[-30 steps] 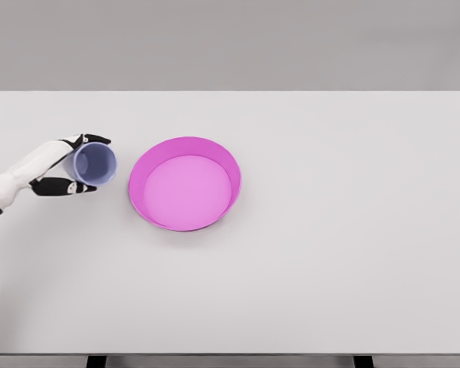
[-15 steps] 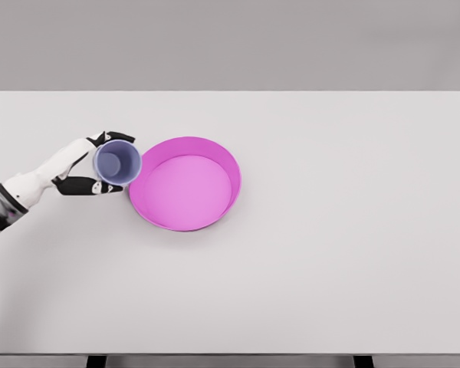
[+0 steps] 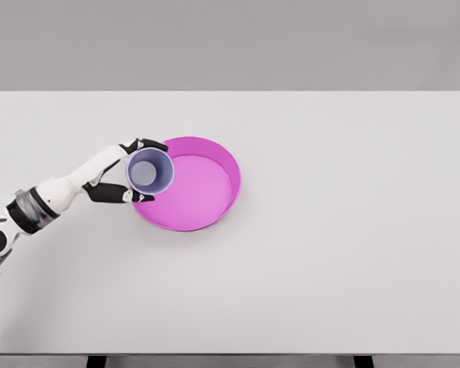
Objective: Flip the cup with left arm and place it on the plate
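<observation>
The white jointed left arm comes in from the left edge of the wide white table (image 3: 330,268), its dark elbow joint near that edge and its forearm slanting up and to the right across the table's left half; at its end the white left hand with black fingertips (image 3: 121,175) is closed around the translucent pale blue plastic cup (image 3: 149,170), one black-tipped finger lying across the cup's upper side and another along its lower side, so the cup sits between them in a firm grasp; the cup is turned with its open mouth toward the camera, so its round rim and its darker inner bottom show plainly; it overlaps the left rim of the round magenta shallow-walled plate (image 3: 185,184) in this view, covering the plate's upper-left edge, and whether it touches the plate cannot be told; the lower finger reaches to the plate's left rim as well; the plate itself rests on the table left of the middle, closer to the far edge than to the near one, its lighter pink floor bare and its raised wall brighter on the right side; the right half of the table stretches away white to the right edge; beneath the near edge two dark table legs show.
</observation>
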`<state>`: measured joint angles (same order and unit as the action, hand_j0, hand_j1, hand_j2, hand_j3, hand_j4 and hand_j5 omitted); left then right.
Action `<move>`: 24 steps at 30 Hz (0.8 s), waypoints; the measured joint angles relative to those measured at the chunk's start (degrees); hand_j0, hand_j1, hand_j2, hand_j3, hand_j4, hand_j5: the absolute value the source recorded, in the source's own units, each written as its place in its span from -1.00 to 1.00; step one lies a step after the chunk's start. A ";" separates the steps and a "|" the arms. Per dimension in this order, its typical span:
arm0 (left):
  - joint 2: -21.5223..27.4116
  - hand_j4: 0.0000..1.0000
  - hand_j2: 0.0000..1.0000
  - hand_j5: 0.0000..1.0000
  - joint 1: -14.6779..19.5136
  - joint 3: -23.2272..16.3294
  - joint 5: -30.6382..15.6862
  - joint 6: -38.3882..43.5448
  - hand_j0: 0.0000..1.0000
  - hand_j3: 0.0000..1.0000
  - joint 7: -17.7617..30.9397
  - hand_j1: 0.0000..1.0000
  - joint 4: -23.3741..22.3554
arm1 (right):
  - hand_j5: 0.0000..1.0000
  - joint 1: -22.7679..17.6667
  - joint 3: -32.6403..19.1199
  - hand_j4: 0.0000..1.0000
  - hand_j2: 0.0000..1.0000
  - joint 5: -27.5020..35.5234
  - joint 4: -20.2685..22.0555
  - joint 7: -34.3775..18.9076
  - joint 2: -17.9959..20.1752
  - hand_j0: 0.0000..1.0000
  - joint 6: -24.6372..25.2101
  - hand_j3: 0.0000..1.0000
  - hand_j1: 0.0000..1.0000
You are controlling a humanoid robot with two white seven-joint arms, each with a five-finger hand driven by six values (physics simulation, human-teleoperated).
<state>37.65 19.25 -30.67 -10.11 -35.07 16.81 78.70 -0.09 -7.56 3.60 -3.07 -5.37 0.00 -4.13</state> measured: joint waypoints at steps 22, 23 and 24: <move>-4.43 0.46 0.46 0.46 0.44 -6.43 -6.62 0.01 0.46 0.46 0.25 0.46 0.13 | 1.00 0.00 0.00 1.00 1.00 0.00 0.00 0.01 0.00 1.00 0.00 1.00 1.00; -4.46 0.46 0.46 0.46 0.53 -6.62 -7.03 0.01 0.46 0.46 0.25 0.46 0.12 | 1.00 0.00 0.00 1.00 1.00 0.00 0.00 0.00 0.00 1.00 0.00 1.00 1.00; -4.49 0.46 0.46 0.46 0.53 -6.77 -7.48 0.01 0.46 0.46 0.25 0.46 0.12 | 1.00 0.00 0.00 1.00 1.00 0.00 0.00 0.00 0.00 1.00 0.00 1.00 1.00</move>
<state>33.16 19.78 -37.45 -17.60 -35.05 17.06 78.82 -0.09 -7.56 3.60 -3.07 -5.38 0.00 -4.13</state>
